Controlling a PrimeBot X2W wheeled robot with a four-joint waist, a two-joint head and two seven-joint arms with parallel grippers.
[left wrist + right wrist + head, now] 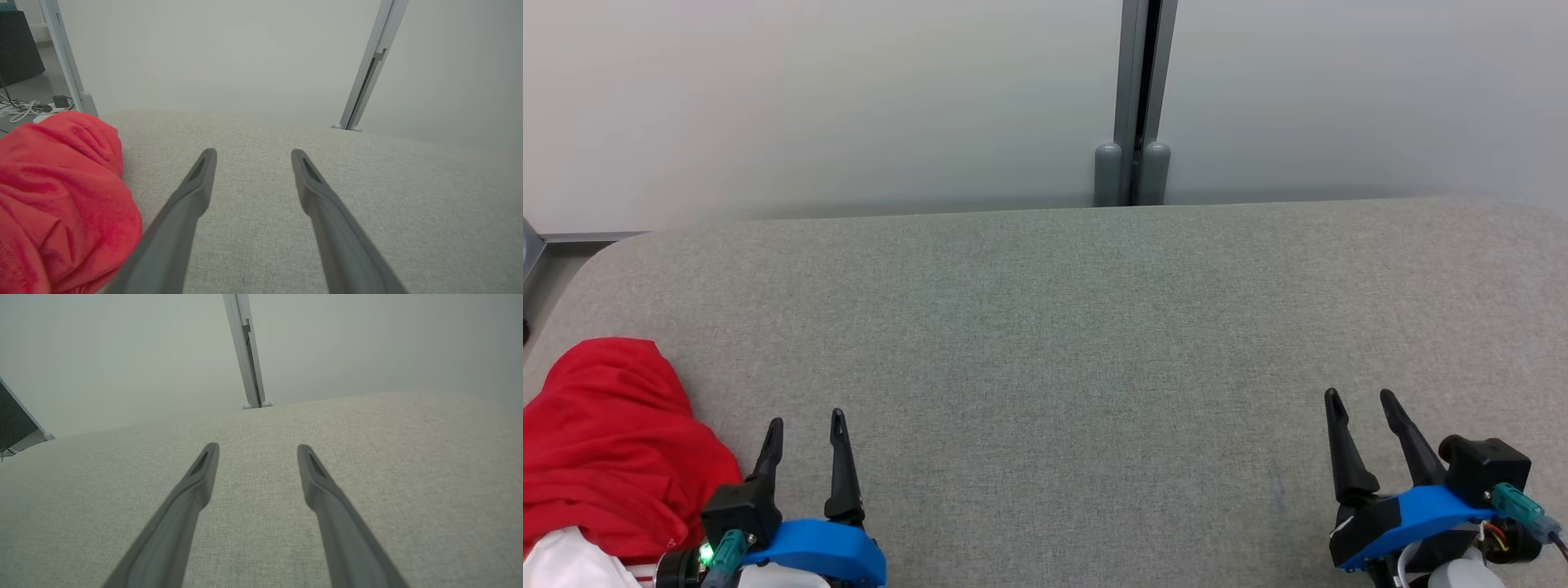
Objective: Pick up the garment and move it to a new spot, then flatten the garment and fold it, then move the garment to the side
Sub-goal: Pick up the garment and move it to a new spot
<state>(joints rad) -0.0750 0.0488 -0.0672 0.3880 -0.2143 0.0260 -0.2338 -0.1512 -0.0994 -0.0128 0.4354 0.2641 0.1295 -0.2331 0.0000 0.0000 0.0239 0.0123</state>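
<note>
Head view angled down over grey table (1045, 327), both wrist views skimming it

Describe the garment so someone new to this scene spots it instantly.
Start at the wide grey fabric surface before the pale wall. At its near left corner, beside the left gripper, lies the garment, a crumpled heap. Its bright red stands out against the grey cloth.

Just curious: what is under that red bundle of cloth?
The red garment lies bunched on the grey padded surface, which shows beyond it and to its right. Whatever its folds cover cannot be seen.
</note>
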